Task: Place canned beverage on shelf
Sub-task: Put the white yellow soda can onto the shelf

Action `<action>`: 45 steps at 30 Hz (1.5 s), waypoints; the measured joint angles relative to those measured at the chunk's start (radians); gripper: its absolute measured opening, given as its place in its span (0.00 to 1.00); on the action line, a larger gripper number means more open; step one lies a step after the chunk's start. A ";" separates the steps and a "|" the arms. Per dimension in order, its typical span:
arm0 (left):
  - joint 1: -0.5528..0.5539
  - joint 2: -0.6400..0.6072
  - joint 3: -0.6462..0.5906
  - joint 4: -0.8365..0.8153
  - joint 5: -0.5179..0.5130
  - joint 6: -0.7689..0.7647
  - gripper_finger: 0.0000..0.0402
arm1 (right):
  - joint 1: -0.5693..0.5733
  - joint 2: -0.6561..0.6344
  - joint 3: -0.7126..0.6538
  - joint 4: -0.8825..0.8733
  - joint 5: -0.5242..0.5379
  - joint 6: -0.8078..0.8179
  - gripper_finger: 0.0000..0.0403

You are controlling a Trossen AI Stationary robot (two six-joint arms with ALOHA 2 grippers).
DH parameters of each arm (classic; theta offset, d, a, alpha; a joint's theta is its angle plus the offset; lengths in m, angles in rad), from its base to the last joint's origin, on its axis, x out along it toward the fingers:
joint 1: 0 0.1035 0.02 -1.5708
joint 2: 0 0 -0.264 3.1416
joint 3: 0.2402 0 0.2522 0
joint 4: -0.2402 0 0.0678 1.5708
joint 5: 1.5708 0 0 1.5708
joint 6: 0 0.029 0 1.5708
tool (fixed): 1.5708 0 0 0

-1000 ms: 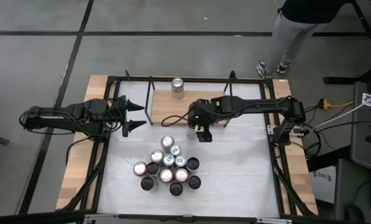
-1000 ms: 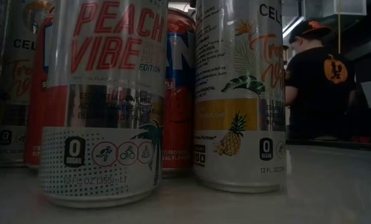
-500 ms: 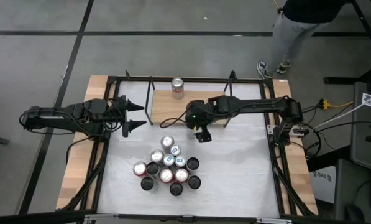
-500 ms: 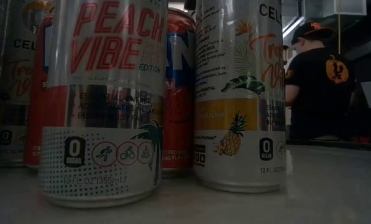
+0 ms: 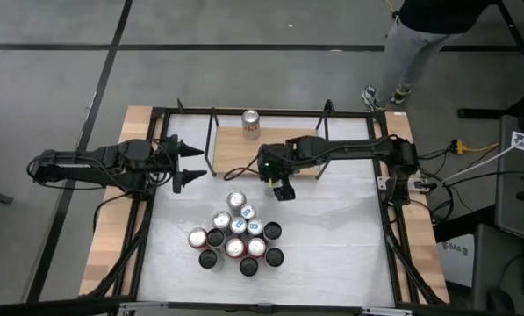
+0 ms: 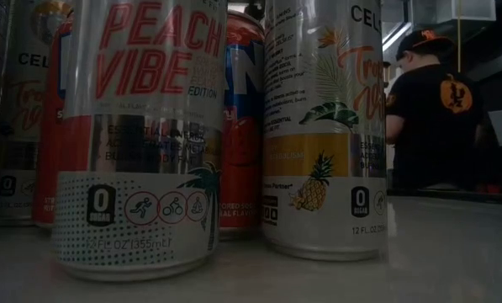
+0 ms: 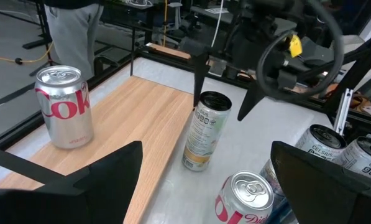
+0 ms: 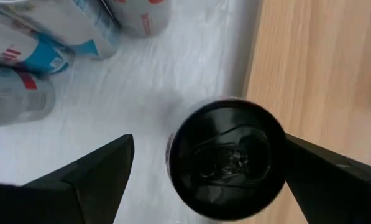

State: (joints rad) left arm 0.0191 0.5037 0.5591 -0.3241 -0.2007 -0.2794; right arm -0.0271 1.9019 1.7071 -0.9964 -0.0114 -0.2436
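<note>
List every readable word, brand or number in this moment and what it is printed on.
"PEACH VIBE", "0 SUGAR": front can, low view.
"CEL", "0 SUGAR", "12 FL. OZ": pineapple can.
"Cok": silver can on the shelf.
"Di": red-and-silver can, cut off.
"CELSIUS": can rims.
Fine print on the cans: too small to read.

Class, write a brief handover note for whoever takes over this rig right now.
Left gripper: open, waiting beside the shelf's left end.
Right gripper: open, straddling the black-topped can, which stands on the table just off the shelf's edge; not gripped.
Done: one silver cola can on the shelf.
Left: grip, lift, place this can; the cluster of cans waits on the table.
</note>
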 joint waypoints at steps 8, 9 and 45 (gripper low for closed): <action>0.000 0.000 0.000 0.000 0.000 0.000 0.87 | 0.000 0.019 0.000 0.019 0.000 0.002 0.94; 0.000 0.000 0.000 0.000 0.000 0.000 0.87 | 0.000 0.020 0.000 0.018 0.000 0.002 0.94; 0.000 0.000 0.000 0.000 0.000 0.000 0.87 | 0.000 0.061 0.000 0.004 0.001 0.003 0.81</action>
State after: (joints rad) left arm 0.0189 0.5038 0.5591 -0.3241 -0.2005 -0.2798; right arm -0.0269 1.9625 1.7073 -0.9924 -0.0105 -0.2405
